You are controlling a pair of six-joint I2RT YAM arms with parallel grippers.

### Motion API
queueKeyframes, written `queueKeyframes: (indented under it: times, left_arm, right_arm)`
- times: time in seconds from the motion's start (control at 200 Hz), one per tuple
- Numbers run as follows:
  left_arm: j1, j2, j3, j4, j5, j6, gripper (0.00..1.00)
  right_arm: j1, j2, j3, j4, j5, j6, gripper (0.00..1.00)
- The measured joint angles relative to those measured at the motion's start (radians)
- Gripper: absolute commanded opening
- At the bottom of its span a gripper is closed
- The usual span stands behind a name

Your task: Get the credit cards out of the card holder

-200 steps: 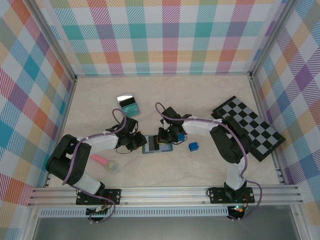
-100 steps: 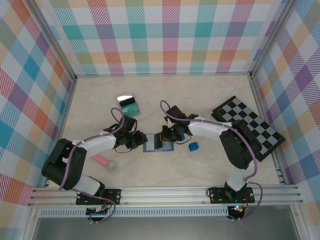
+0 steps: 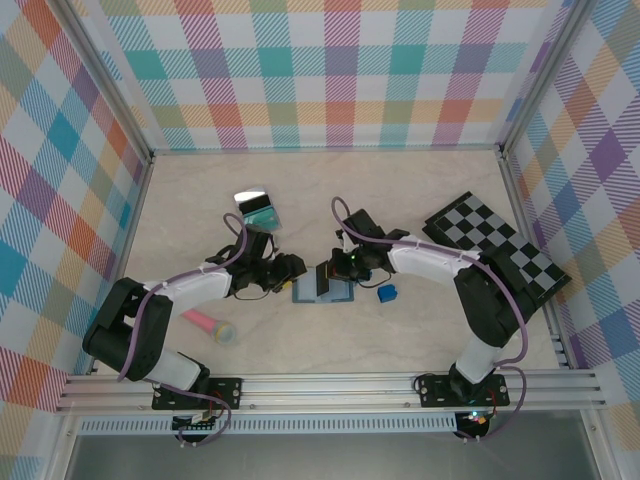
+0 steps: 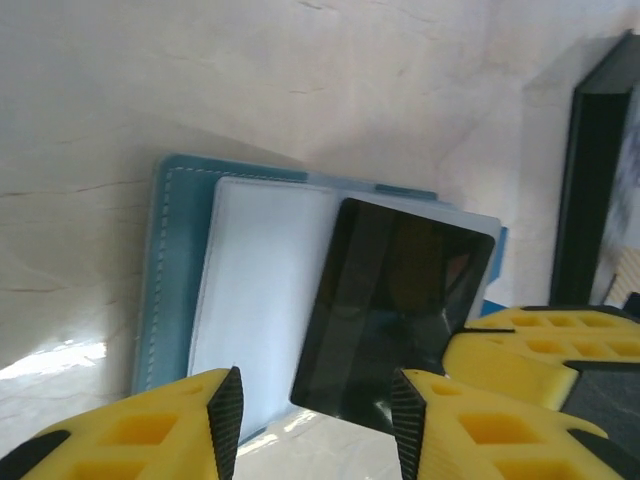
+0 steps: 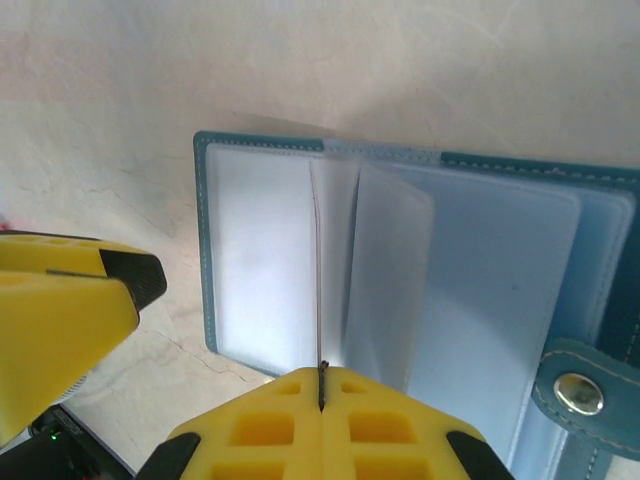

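The holder [image 3: 322, 291] is lying open on the table [image 3: 420, 180] between the arms. The right claw [image 5: 321, 382] is pinching a dark card [image 4: 395, 300] edge-up over the sleeves, and the card looks nearly free. The left claw [image 4: 317, 402] is hovering open beside it. A teal case [image 3: 263, 214] is lying well apart. More cards may be waiting inside the holder.

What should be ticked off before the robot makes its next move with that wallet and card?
1. Right gripper shut on the dark card: ok, pinched along its edge.
2. Dark card free of the card holder and its sleeves: cannot tell; it looks to stand in front of them.
3. Left gripper open and holding nothing: ok.
4. Card holder lying open on the table: ok.
5. Other cards in the sleeves: cannot tell.
6. Blue cube apart from the card holder: ok.
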Motion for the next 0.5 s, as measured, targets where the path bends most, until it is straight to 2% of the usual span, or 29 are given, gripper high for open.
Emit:
queueKeyframes:
  times: [0.265,0.5]
  left_arm:
    - [0.001,0.034,-0.002,0.071,0.065,-0.025,0.44]
    - [0.001,0.054,-0.015,0.087,0.074,-0.039,0.44]
  right_arm:
    - [-0.005,0.0,-0.005,0.006,-0.007,0.003,0.0]
    - [-0.013,-0.024,-0.005,-0.017,-0.006,0.004,0.0]
